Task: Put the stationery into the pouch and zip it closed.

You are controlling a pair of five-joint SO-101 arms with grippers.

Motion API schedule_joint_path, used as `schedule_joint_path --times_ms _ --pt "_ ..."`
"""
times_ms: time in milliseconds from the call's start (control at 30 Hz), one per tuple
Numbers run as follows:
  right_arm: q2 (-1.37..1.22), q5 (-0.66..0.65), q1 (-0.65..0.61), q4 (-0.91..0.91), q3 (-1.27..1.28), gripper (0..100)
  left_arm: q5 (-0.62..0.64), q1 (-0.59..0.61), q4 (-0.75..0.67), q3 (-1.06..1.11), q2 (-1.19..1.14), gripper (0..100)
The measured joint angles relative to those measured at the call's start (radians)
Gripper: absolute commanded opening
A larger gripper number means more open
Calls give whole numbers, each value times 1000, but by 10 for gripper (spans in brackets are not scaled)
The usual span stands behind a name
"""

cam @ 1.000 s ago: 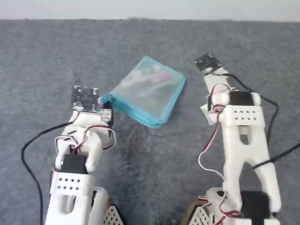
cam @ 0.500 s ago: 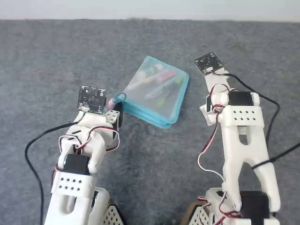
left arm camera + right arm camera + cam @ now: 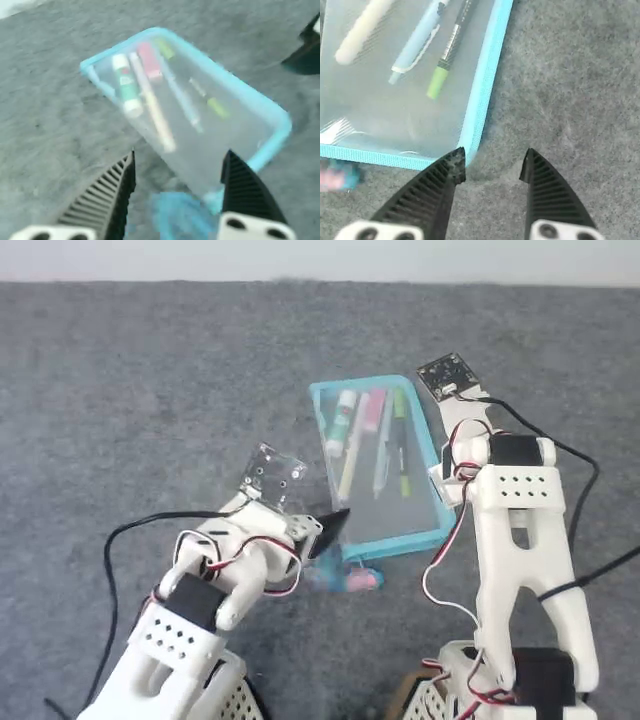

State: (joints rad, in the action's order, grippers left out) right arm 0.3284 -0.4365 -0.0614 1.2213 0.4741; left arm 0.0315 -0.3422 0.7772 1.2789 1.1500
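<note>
The clear pouch [image 3: 392, 508] with teal edging lies flat on the grey table, with several pens and markers [image 3: 352, 455] inside it. Its teal and pink zip tag [image 3: 350, 580] trails from the near corner. My left gripper [image 3: 328, 533] hovers open just short of the pouch's near edge. In the left wrist view the pouch [image 3: 220, 145] lies ahead of the left gripper [image 3: 180, 157], and the blurred tag [image 3: 177, 217] sits between the fingers without being pinched. My right gripper [image 3: 493, 155] is open at the pouch's [image 3: 395, 120] near right corner, one fingertip [image 3: 456, 159] above the teal edge.
Grey carpet-like table surface [image 3: 150, 370] extends free to the left and far side. A pale wall edge [image 3: 320, 260] bounds the far end. The right arm's body [image 3: 520, 540] stands close beside the pouch's right edge.
The pouch hung tilted from my left gripper by its zip tag; now it lies flat, turned and nearer the right arm. My left arm swung right and its gripper opened. The right arm held still.
</note>
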Motion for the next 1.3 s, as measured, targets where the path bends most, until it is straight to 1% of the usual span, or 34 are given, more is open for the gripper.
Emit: schedule_joint_path --times_ms 133,167,267,367,500,567,667,700,767,833,1000,1167,1300 --pt "0 0 -2 0 0 188 0 146 -75 38 2 265" --pt "0 0 -3 0 0 188 0 166 -89 48 0 265" --pt "0 6 -5 2 0 187 2 160 -106 51 0 264" --pt "8 58 -29 14 0 186 2 189 -109 51 0 264" --pt "144 117 -31 18 38 186 2 307 -109 29 0 265" --pt "250 132 -37 18 89 186 2 342 -109 23 2 265" --pt "420 137 -32 -17 199 186 6 354 -109 23 20 266" --pt "473 137 -34 -35 245 186 25 356 -109 23 43 265" --pt "575 137 -41 -68 336 186 55 364 -109 28 109 265" --pt "669 137 -35 -81 417 186 57 362 -109 60 192 265" --pt "856 137 -40 -81 559 186 57 345 -109 163 413 265" --pt "1010 137 -40 -23 652 186 57 351 -109 318 617 265" --pt "1131 137 -38 -5 749 186 57 347 -109 410 647 265"
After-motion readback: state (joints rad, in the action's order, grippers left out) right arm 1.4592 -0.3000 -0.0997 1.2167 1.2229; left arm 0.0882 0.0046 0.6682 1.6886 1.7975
